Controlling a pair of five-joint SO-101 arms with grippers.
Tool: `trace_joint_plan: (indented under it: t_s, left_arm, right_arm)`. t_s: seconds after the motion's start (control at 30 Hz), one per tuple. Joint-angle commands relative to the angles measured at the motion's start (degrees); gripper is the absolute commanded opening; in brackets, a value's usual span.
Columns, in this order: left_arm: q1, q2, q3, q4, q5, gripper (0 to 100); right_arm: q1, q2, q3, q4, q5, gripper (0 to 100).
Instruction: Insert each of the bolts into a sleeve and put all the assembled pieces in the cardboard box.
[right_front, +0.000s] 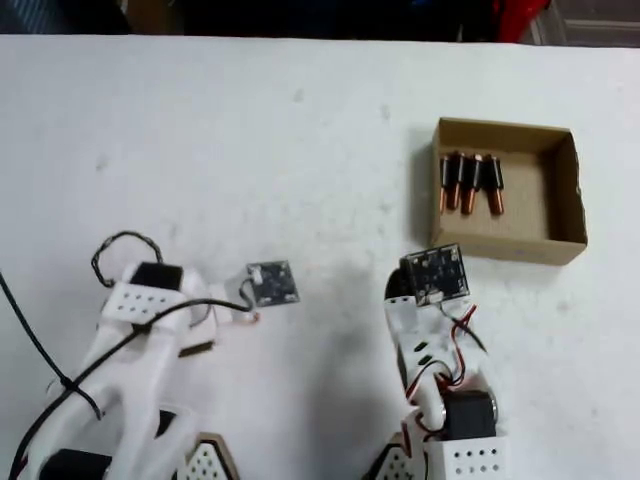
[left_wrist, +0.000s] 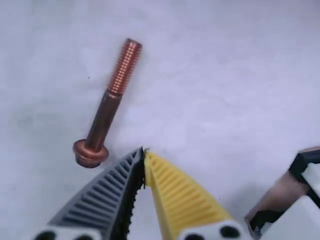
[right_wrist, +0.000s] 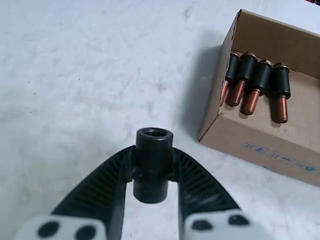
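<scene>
L gripper (left_wrist: 144, 156) had its jaws shut tight together, w/ nothing btwn them. The tips sat just beside the round head of a bolt (left_wrist: 107, 107). The bolt lay flat on the table (left_wrist: 240, 75), w/ bare room all round its far end.

R gripper (right_wrist: 152, 165) had its jaws clamped on a sleeve (right_wrist: 154, 142). The sleeve's open hole pointed away from the wrist. A strip of bare table lay btwn it & the box (right_wrist: 260, 142), which sat near, off to one side. In the high view the box was on the R arm's side, & the middle & far side of the table were wide open.

Both arms came in from the near edge, bent low over the table & well apart. L arm (right_front: 140, 330) was white w/ black wires. R arm (right_front: 440, 390) had red wires.

L fingers were grey & yellow, R ones black, all w/ little ridges. The bolt was shiny copper, smooth in the middle, w/ screw lines at the end. The sleeve was a dull black tube. The box was brown card w/ low walls & an open top. Four done pieces (right_wrist: 255, 87) lay side by side in it, at one end.
</scene>
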Motion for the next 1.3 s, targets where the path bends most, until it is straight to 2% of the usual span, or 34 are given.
trace_joint_plan:
  t_s: [0.0, 0.07, 0.27, 0.9, 1.13, 1.27]
  left_arm:
    - [-0.1, -1.2, 1.1, -3.3, -5.5, 2]
    - [-0.9, -1.2, 1.8, -4.3, -7.8, 2]
    - [-3.0, -1.2, 2.1, -7.6, -8.5, 2]
    - [-3.0, -0.7, 2.1, -8.3, -8.5, 2]
    - [-3.3, 9.1, 1.5, -15.9, -8.2, 2]
    - [-5.8, 12.4, -3.0, -15.4, -8.4, 2]
  right_arm:
    - [0.7, -0.6, -0.3, -1.3, -0.1, 1.5]
    - [0.7, -0.6, -0.3, -1.3, -0.1, 1.5]
    - [0.7, -0.6, -0.3, -1.3, -0.1, 1.5]
    - [0.7, -0.6, -0.3, -1.3, -0.1, 1.5]
    - [2.1, -0.6, -0.3, -1.2, -0.1, 1.5]
    - [2.3, -0.6, -0.3, -1.2, -0.1, 1.5]
